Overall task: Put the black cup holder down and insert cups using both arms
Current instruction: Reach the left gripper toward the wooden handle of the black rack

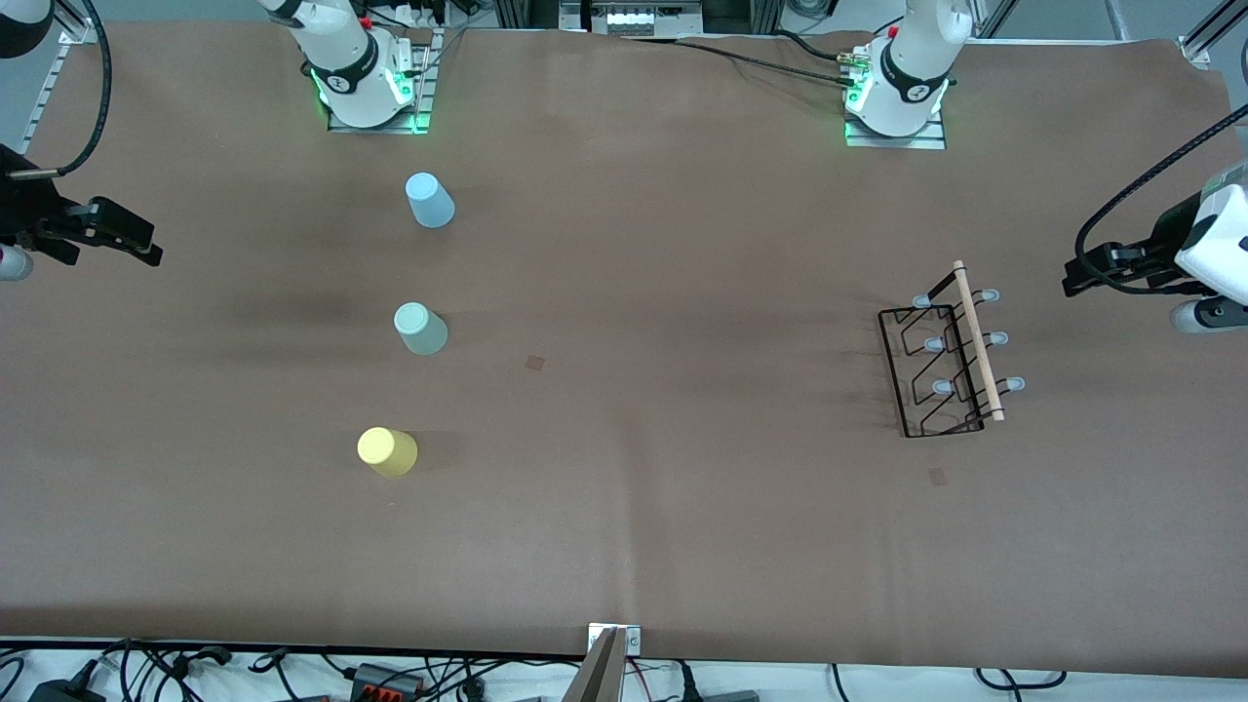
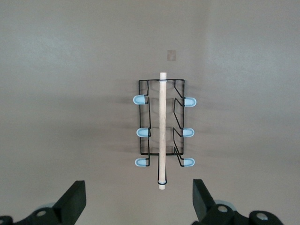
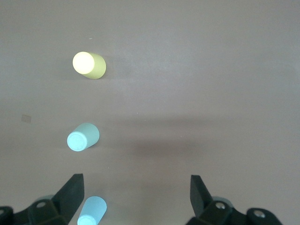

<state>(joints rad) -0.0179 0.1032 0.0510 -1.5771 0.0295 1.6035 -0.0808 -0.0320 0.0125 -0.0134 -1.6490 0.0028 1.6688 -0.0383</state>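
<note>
A brown-covered table carries everything. Toward the right arm's end three cups stand upside down in a row: the light blue cup farthest from the front camera, the pale green cup at its six o'clock, the yellow cup nearest. Well apart, at the green cup's three o'clock, stands the black cup holder.

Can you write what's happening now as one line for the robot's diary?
holder: black cup holder on table, no cups | cups: light blue, pale green, yellow untouched | left gripper open over holder | right gripper open over cups
</note>
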